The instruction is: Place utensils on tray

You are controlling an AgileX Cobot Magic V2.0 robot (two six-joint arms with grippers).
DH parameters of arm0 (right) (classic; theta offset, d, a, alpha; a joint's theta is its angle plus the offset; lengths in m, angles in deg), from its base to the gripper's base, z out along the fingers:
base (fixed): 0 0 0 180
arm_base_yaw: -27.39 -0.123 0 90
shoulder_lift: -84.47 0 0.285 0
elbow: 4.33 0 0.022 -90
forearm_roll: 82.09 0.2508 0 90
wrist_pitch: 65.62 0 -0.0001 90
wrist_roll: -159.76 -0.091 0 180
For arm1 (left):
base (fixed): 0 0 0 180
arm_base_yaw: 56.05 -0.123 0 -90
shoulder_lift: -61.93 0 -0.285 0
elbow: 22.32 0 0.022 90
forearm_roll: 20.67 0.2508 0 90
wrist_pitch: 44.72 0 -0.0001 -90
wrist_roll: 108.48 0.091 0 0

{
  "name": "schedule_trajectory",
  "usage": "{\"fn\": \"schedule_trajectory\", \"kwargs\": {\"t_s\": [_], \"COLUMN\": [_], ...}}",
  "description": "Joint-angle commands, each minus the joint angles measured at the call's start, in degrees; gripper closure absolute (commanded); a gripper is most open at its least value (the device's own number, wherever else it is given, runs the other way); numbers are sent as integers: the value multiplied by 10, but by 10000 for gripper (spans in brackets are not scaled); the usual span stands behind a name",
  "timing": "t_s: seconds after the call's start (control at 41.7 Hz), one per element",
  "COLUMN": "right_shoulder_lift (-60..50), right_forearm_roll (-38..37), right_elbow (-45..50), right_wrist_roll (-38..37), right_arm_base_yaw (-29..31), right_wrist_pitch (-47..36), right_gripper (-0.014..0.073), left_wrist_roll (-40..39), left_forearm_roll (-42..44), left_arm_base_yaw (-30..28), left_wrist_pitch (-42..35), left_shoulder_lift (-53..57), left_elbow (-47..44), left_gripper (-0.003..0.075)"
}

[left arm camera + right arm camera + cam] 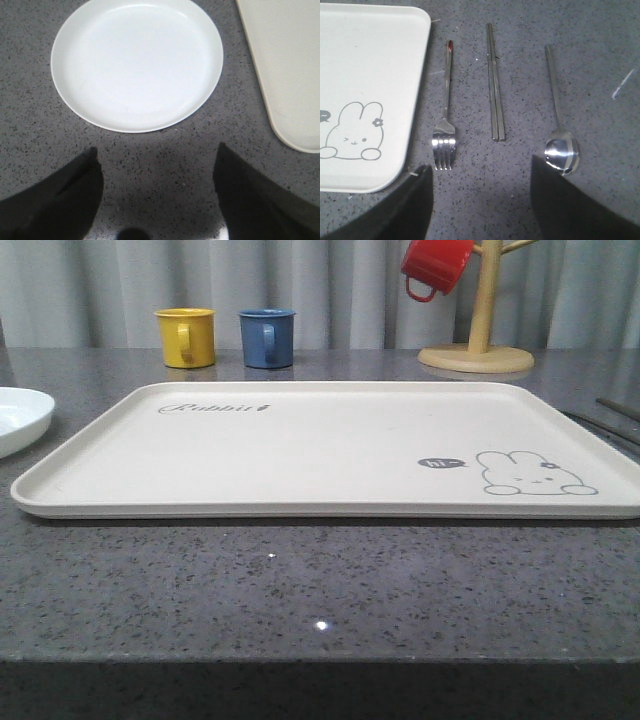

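tray (pixel 300 455): bare, centred on counter (pixel 300 590) | plate (pixel 20 415): left edge, beside tray | yellow mug (pixel 186 337), blue mug (pixel 267 337): behind tray | red mug (pixel 434 266): on wooden stand (pixel 478 330)

Worktop (pixel 300 580): dark grey speckled stone-like surface, smooth, with small glossy highlights at lower centre of the front view. Tray (pixel 300 455): cream, matt, smooth, plastic-like, with grey printed drawing. Plate (pixel 137 62): white, smooth, slight sheen. Fork (pixel 445 125), chopsticks (pixel 495 85) and spoon (pixel 560 135): polished metal, mirror-bright. Mugs (pixel 186 337) along the top of the front view: smooth, semi-gloss. Mug stand (pixel 478 335) at upper right: pale wood, matt. Grippers' dark fingers (pixel 60 200): matt.
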Motion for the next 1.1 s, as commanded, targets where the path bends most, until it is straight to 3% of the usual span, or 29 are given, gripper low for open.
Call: {"fn": "schedule_trajectory", "kwargs": {"t_s": [0.0, 0.144, 0.24, 0.551, 1.079], "right_shoulder_lift": [4, 4, 4, 4, 4], "right_forearm_roll": [-8, -8, -8, -8, -8], "right_elbow": [-20, -20, -20, -20, -20], "right_wrist_roll": [2, 2, 2, 2, 2], "right_arm_base_yaw": [1, 1, 1, 1, 1], "right_wrist_pitch": [-35, -35, -35, -35, -35], "right_gripper": [139, 139, 139, 139, 139], "left_wrist_roll": [-5, -5, -1, 133, 151], "left_forearm_roll": [8, 27, 22, -163, -206], "left_arm_base_yaw": [0, -14, -59, -218, -234], "left_wrist_pitch": [-7, 13, 9, -9, -28], "left_shoulder_lift": [-53, -135, -180, -302, -421], "left_elbow": [42, 77, 102, 170, 230], "left_gripper": [259, 259, 259, 259, 259]}}
